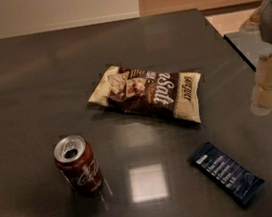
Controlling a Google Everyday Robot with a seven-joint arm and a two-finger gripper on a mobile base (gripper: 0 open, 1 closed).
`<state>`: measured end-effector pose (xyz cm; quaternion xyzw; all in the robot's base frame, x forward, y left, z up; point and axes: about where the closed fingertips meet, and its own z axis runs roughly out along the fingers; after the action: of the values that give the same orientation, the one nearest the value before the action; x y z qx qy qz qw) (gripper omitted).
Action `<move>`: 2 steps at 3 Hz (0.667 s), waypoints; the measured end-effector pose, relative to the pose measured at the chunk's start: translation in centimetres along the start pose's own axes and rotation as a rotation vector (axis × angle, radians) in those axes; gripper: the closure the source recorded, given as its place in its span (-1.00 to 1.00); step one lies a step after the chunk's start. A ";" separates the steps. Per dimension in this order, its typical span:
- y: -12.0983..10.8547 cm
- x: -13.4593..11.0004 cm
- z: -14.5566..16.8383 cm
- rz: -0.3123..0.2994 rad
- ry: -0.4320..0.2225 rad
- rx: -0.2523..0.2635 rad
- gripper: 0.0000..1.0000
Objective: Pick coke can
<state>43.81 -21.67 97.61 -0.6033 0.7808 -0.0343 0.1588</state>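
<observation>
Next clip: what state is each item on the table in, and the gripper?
coke can: upright, top looks opened, standing free.
chip bag: lying flat, mid-table.
snack bar: lying flat, wrapped.
gripper: at the right edge of view, far from the coke can, touching nothing.

Coke can (78, 166) left, hand (268, 90) far right

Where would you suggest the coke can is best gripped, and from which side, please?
Grip the coke can across its mid-body, coming level from the picture's right, where the end effector hangs over the table edge. It stands upright, apart from the chip bag, sides free.
</observation>
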 end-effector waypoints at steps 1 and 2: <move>0.0 0.0 0.0 0.000 -0.001 0.001 -1.00; 0.3 -1.9 0.6 -0.028 -0.069 -0.028 -1.00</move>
<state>44.14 -19.67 97.38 -0.6174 0.7666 -0.0049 0.1766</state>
